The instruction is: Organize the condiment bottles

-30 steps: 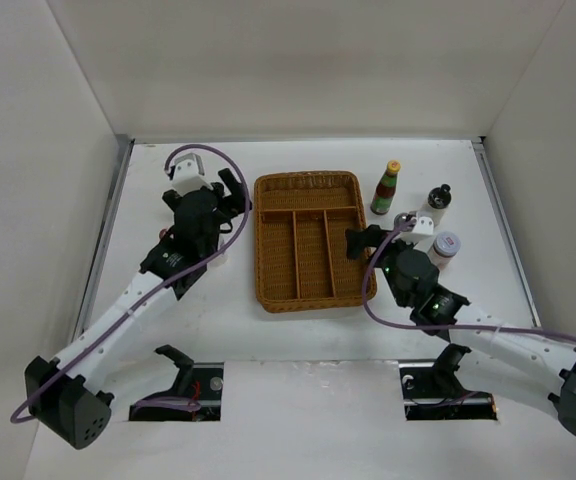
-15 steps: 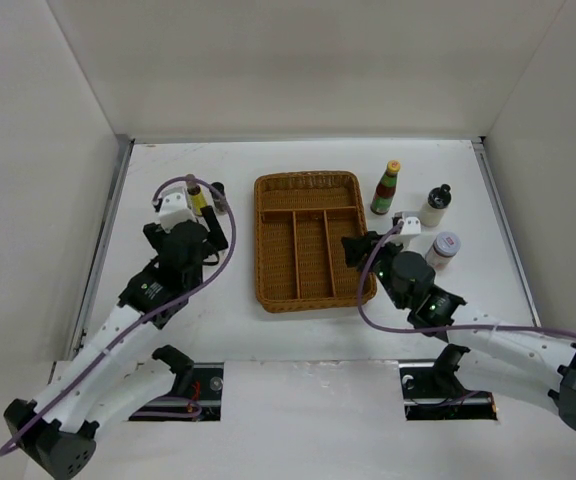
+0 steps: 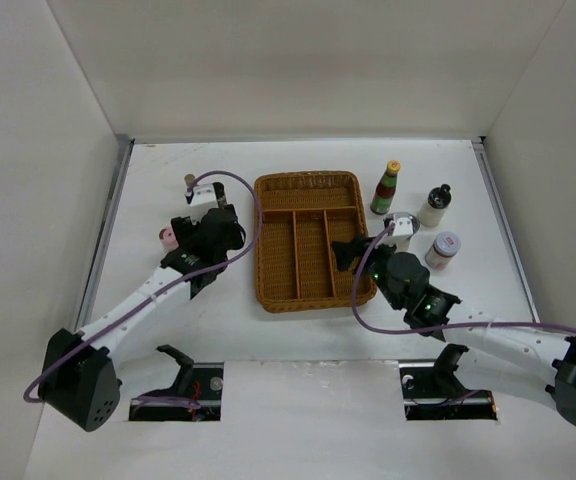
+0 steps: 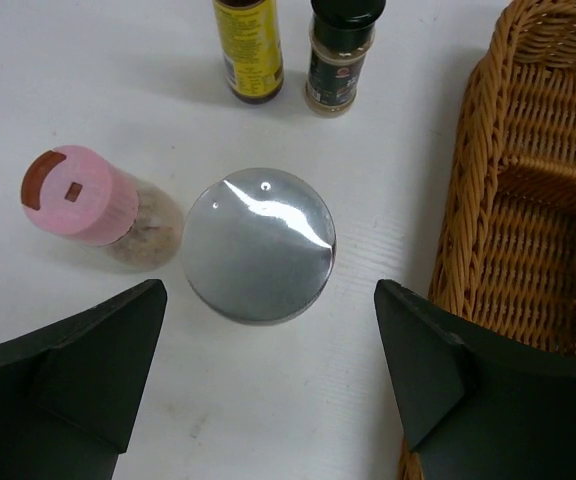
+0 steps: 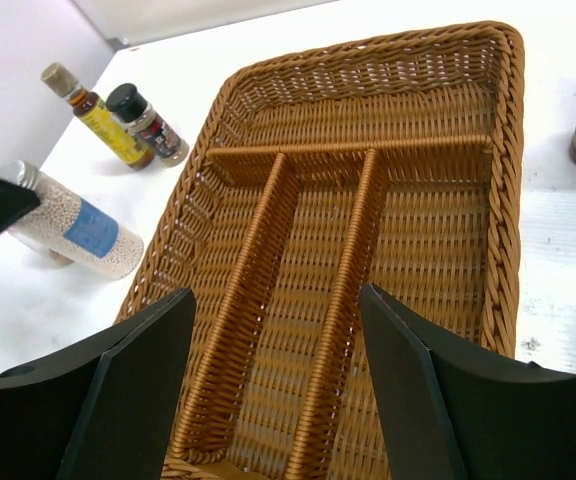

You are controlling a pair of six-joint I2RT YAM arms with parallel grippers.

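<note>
In the left wrist view a silver-lidded clear shaker (image 4: pixel 259 245) stands just ahead of and below my open left gripper (image 4: pixel 270 300), untouched. A pink-capped bottle (image 4: pixel 73 195) is to its left. A yellow bottle (image 4: pixel 248 50) and a black-capped dark jar (image 4: pixel 340 50) stand beyond it. My right gripper (image 5: pixel 276 292) hangs open and empty over the brown woven basket (image 5: pixel 368 55). From above, a green-red sauce bottle with a yellow cap (image 3: pixel 386 188), a black-capped pale bottle (image 3: pixel 434 205), a silver-lidded shaker (image 3: pixel 402 222) and a red-and-white-lidded jar (image 3: pixel 446 247) stand right of the basket (image 3: pixel 308 178).
The basket's woven wall (image 4: pixel 478 180) rises close on the right of my left gripper (image 3: pixel 226 228). White walls enclose the table on three sides. My right gripper (image 3: pixel 346 252) is above the basket's right-hand compartment.
My right gripper has shifted slightly left over the basket's right side. My left gripper has drawn back and down, and the pink-capped bottle now shows beside it.
</note>
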